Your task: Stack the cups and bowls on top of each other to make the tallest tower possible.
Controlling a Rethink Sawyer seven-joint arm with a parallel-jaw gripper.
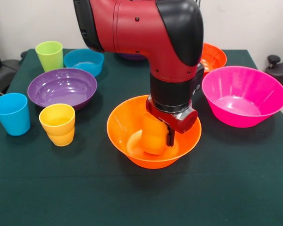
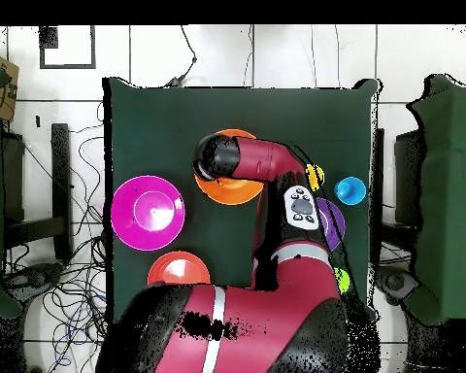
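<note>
My gripper (image 1: 156, 135) reaches down into the wide orange bowl (image 1: 119, 123) at the table's middle. It is shut on the small orange cup (image 1: 151, 137), which sits low inside the bowl, at or just above its bottom. A purple bowl (image 1: 61, 87) stands apart at the left. The yellow cup (image 1: 58, 123) and blue cup (image 1: 12, 113) stand in front of it. The lime green cup (image 1: 49, 55) and small blue bowl (image 1: 85, 61) are behind it. In the overhead view the arm covers most of the orange bowl (image 2: 232, 191).
The wide pink bowl (image 1: 243, 96) stands to the right of the orange bowl, with the red-orange bowl (image 1: 213, 57) behind it. A sliver of a second purple bowl (image 1: 130, 57) shows behind the arm. The overhead view shows the pink bowl (image 2: 148, 210) and the red-orange bowl (image 2: 179, 269).
</note>
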